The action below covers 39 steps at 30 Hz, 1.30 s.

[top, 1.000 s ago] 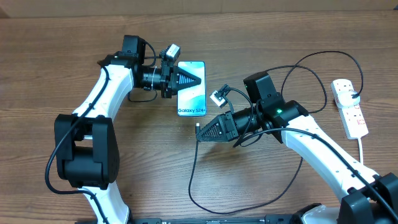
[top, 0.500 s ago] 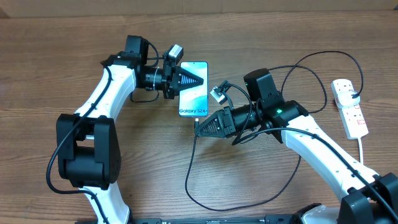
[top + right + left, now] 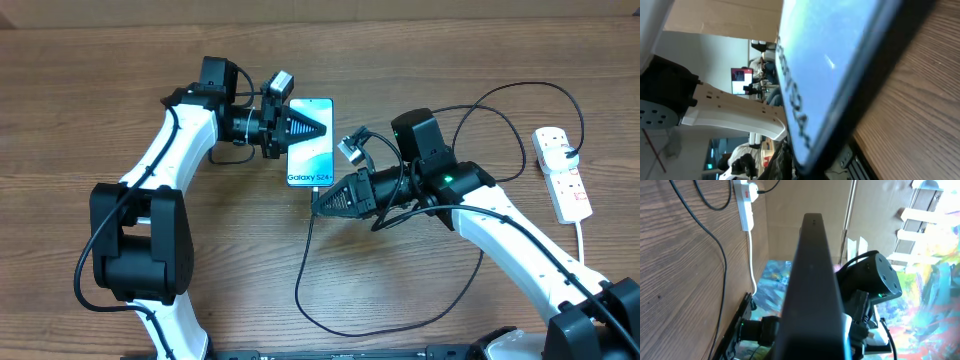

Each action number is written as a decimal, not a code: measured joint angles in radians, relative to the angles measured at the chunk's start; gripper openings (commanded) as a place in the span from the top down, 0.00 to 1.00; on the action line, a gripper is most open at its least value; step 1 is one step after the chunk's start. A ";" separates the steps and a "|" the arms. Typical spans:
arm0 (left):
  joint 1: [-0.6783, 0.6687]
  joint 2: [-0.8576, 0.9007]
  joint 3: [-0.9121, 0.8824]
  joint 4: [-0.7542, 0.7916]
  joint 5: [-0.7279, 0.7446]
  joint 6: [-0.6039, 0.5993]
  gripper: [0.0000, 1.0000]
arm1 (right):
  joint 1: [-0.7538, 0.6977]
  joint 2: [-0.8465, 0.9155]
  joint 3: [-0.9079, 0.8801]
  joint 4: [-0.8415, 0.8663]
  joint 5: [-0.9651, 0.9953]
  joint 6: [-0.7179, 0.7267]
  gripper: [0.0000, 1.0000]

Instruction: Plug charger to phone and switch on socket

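The phone (image 3: 311, 158) shows its light blue "Galaxy S24" screen at the table's middle. My left gripper (image 3: 326, 128) reaches over it from the left and is shut on it. The phone's dark edge (image 3: 812, 280) fills the centre of the left wrist view. My right gripper (image 3: 319, 204) is shut on the charger plug, whose tip sits at the phone's lower short edge. The thin black charger cable (image 3: 303, 290) hangs from it and loops across the near table. The right wrist view shows the phone screen (image 3: 830, 65) very close above the wood. The white socket (image 3: 562, 172) lies far right, apart from both grippers.
The charger cable (image 3: 520, 110) curls in a wide loop behind the right arm toward the socket, where a black plug (image 3: 570, 152) sits. The socket's white cord (image 3: 583, 240) runs toward the near right edge. The socket (image 3: 745, 205) also shows in the left wrist view.
My right gripper has carried the charger plug up and left to the phone's lower edge. The left gripper shifted slightly right with the phone, then held still.
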 measured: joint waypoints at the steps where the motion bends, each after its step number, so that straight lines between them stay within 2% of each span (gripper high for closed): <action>1: 0.000 0.000 0.000 0.000 0.000 0.000 0.96 | 0.002 0.000 0.000 0.011 0.000 0.011 0.96; 17: 0.000 0.000 0.000 0.003 0.002 0.000 0.96 | 0.002 0.000 0.000 0.032 0.015 0.074 0.96; 39: 0.001 0.000 0.000 0.003 0.002 0.000 0.96 | 0.039 0.000 0.000 0.042 0.089 0.085 0.96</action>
